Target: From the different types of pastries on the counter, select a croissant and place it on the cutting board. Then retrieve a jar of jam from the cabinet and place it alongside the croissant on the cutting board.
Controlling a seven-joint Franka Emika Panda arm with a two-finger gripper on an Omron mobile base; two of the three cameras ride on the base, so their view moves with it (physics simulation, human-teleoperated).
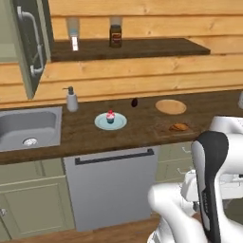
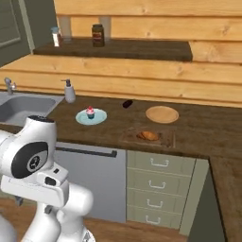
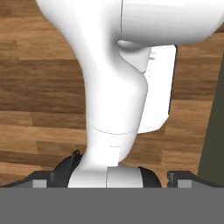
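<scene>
The orange-brown croissant (image 2: 149, 135) (image 1: 179, 126) lies on the dark rectangular cutting board (image 2: 164, 140) near the front edge of the brown counter (image 2: 203, 127) (image 1: 142, 128). A pink-frosted cupcake (image 1: 110, 116) (image 2: 90, 112) stands on a pale blue plate (image 1: 118, 123) (image 2: 98, 117) to its left. The wall cabinet (image 1: 7, 52) hangs at the upper left with its dark door (image 1: 26, 71) swung open. The jar of jam is out of view. My gripper (image 3: 110, 183) is open, low beside my own body over the wooden floor, with nothing between its fingertips (image 3: 40, 183).
A round light wooden plate (image 1: 171, 107) (image 2: 162, 114) and a tiny dark object (image 1: 134, 102) lie behind the croissant. A sink (image 1: 26, 126) and soap dispenser (image 1: 71, 99) are at the left. A brown black-lidded jar (image 1: 115, 35) (image 2: 98, 35) stands on the open wall shelf (image 1: 156, 47).
</scene>
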